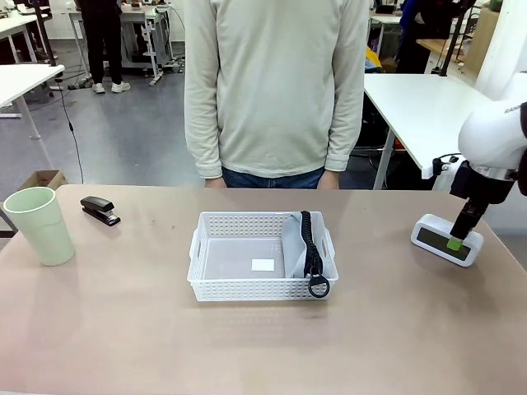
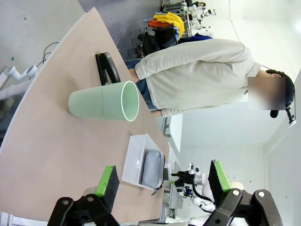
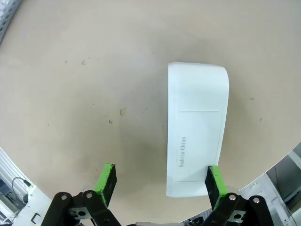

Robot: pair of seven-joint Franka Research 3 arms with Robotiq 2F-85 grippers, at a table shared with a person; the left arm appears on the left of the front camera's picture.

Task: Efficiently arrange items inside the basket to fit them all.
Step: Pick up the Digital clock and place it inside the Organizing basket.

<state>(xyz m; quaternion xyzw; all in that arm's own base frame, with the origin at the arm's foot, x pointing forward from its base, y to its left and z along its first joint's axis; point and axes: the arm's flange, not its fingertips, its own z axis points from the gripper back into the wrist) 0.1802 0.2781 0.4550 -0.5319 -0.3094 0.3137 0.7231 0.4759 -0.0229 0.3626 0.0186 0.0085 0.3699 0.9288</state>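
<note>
Tan tabletop [image 1: 165, 346] is seen stretching across the front view, bare along its near edge. And at the middle, the white perforated basket [image 1: 247, 255] is set down squarely, long side to the camera. Inside it, at its right end, the grey pouch [image 1: 296, 243] is stood on edge against the wall, and its black strap [image 1: 310, 243] is laid along the top, with the ring hung at the near rim.

Out to the right, the right gripper [image 3: 161, 186] is brought down over the white rounded box [image 1: 443, 239], which is standing upright on the table, well apart from the basket. From the right wrist view the jaws are held wide apart, with the near end of the box taken in between them on one side; nothing is clamped, and whether that pad touches the box cannot be told.

Over on the left, the pale green cup [image 1: 39, 224] is stood upright near the table's edge, and the small black stapler [image 1: 100, 210] is placed just beyond it. The left gripper [image 2: 162, 188] is held off the table, jaws spread wide, nothing caught between them, with cup and stapler framed ahead.

At the far side, a person [image 1: 276, 82] in a pale sweater is seen standing, arms down.
</note>
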